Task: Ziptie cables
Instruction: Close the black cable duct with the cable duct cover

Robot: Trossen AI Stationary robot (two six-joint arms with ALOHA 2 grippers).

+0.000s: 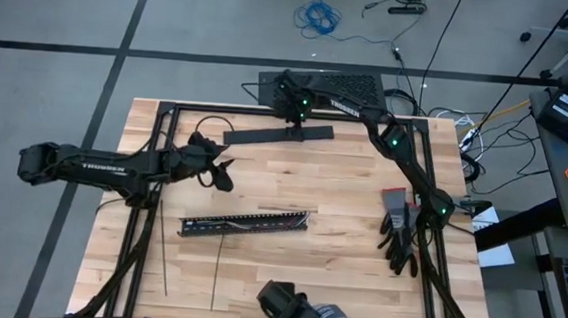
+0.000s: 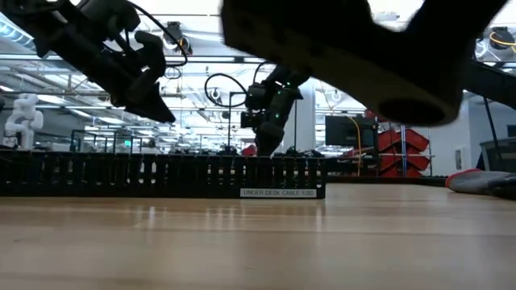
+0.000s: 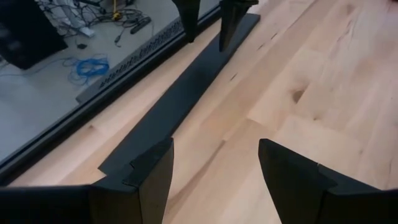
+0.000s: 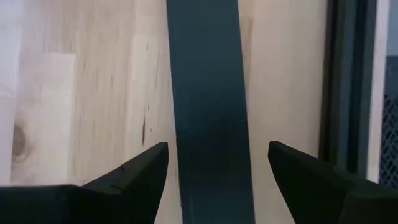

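The right gripper (image 4: 217, 165), fingers wide apart and empty, hangs over the flat black bar (image 1: 279, 135) at the bench's (image 1: 356, 274) far edge. The left gripper (image 3: 214, 165), fingers apart, holds nothing, just left. Two zipties (image 1: 163, 246) lie near left.

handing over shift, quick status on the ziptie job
Both grippers open: left gripper and right gripper over flat black bar. Zipties untouched. Slotted duct mid-table.
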